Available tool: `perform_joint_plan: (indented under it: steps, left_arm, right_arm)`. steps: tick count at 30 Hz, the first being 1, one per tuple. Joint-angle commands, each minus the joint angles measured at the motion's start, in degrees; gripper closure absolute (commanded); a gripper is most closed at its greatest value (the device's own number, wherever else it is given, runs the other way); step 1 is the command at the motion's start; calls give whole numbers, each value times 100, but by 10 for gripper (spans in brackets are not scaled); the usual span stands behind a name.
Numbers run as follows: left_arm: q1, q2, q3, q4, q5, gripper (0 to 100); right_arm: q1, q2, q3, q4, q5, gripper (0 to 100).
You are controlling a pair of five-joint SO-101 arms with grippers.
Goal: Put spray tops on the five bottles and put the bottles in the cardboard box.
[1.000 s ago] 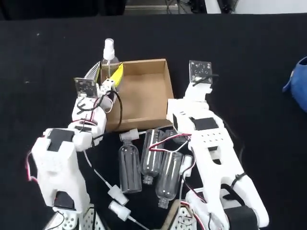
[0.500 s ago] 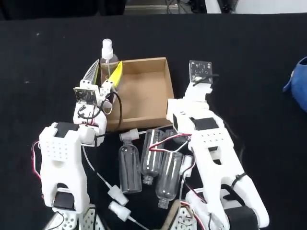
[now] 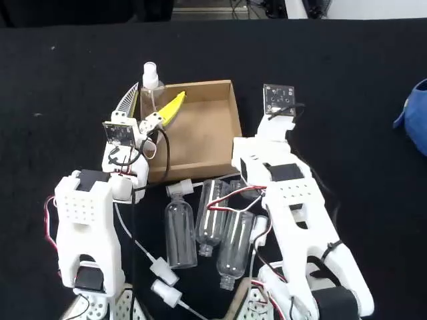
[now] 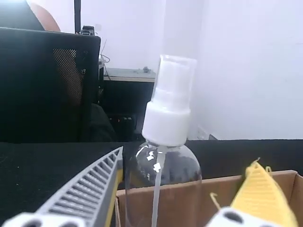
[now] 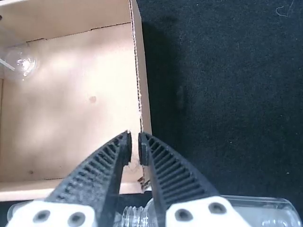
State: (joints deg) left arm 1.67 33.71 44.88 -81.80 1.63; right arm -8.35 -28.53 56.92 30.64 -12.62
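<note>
One capped bottle (image 3: 151, 90) is stood upright in the far left corner of the cardboard box (image 3: 200, 143), flanked by the wide-open left gripper (image 3: 155, 95). The right gripper (image 5: 133, 137) is closed on the box's right wall. Uncapped bottles (image 3: 180, 233) are laid just outside its near wall.

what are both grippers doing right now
Left gripper: open, fingers either side of the bottle, not gripping it.
Right gripper: closed on the side wall of the cardboard box.

Left gripper (image 3: 152, 101) spread wide, held level -- facing forward; right gripper (image 5: 134, 138) pinched closed -- tips pointing down.
</note>
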Motion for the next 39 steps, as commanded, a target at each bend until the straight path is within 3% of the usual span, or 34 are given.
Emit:
perform_joint_plan:
  steps: [1, 7, 10, 22, 33, 39]
  left_arm:
    - [84, -9, -40, -35, -35, 739]
    - [101, -211, 22, -35, -44, 737]
    - [92, -712, 207, 413, -44, 737]
    - [22, -3402, 523, 3895, 158, 739]
    - [22, -5512, 470, 8114, 202, 741]
    - [22, -6382, 470, 9670, 202, 754]
  right_arm:
    - [-88, -259, -40, -141, -9, 987]
    - [-88, -259, -40, -141, 0, 987]
    - [-88, -259, -40, -141, 0, 987]
    - [-88, -259, -31, -141, 0, 987]
    - [-79, -259, 31, -167, 0, 987]
    - [-79, -259, 40, -176, 0, 987]
